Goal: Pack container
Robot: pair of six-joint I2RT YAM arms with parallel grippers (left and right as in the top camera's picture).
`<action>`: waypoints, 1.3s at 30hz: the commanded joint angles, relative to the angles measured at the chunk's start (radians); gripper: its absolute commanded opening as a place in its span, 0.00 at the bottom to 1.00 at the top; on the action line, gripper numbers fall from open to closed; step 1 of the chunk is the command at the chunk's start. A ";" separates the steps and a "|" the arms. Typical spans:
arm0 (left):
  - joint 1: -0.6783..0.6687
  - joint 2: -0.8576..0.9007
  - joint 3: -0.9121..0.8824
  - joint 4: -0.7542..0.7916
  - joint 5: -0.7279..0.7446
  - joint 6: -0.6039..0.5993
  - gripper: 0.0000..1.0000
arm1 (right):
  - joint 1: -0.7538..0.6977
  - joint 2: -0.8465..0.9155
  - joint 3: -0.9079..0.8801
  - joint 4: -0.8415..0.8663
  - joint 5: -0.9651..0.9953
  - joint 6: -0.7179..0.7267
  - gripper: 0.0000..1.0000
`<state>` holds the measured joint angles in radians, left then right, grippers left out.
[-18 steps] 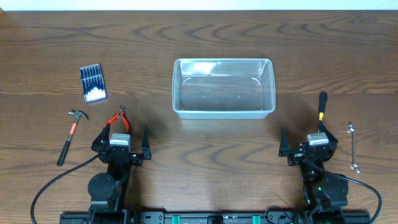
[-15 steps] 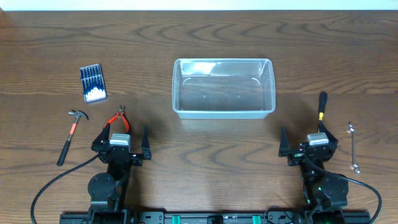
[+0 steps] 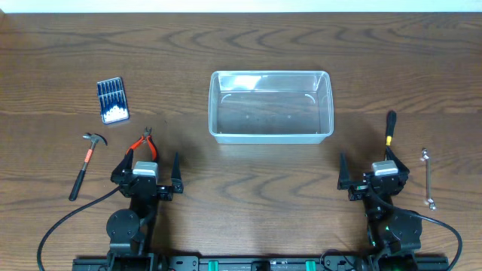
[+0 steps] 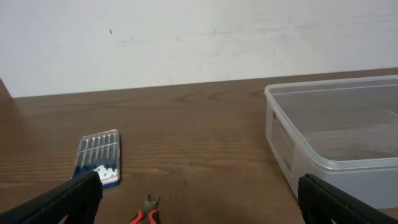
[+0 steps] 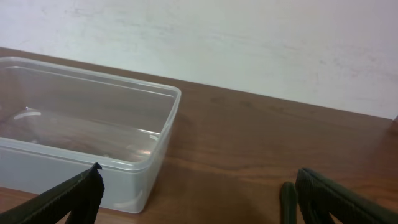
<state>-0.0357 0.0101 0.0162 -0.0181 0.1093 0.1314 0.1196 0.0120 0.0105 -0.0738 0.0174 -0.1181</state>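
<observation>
The clear plastic container [image 3: 271, 106] sits empty at the table's middle back; it also shows in the left wrist view [image 4: 348, 137] and the right wrist view [image 5: 81, 124]. Red-handled pliers [image 3: 145, 143] lie just ahead of my left gripper [image 3: 148, 165], which is open and empty; their tip shows in the left wrist view [image 4: 149, 211]. A hammer [image 3: 85, 159] lies to its left. A black-and-yellow screwdriver [image 3: 390, 128] lies just ahead of my right gripper [image 3: 367, 167], also open and empty. A metal wrench [image 3: 428, 178] lies to its right.
A small blue case of bits [image 3: 113, 101] lies at the back left, also seen in the left wrist view [image 4: 98, 158]. A white wall runs along the table's far edge. Both arm bases stand at the table's front edge.
</observation>
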 commanded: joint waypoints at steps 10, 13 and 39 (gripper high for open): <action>-0.002 -0.006 -0.012 -0.038 0.040 -0.005 0.98 | -0.010 -0.006 -0.005 0.000 -0.007 -0.010 0.99; -0.002 -0.006 -0.012 -0.038 0.040 -0.005 0.98 | -0.010 -0.006 -0.005 0.000 -0.007 -0.010 0.99; -0.002 -0.006 -0.012 -0.025 0.038 -0.012 0.99 | -0.010 -0.006 -0.005 0.000 -0.018 0.049 0.99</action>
<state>-0.0357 0.0101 0.0162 -0.0166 0.1093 0.1310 0.1196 0.0120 0.0105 -0.0738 0.0135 -0.1143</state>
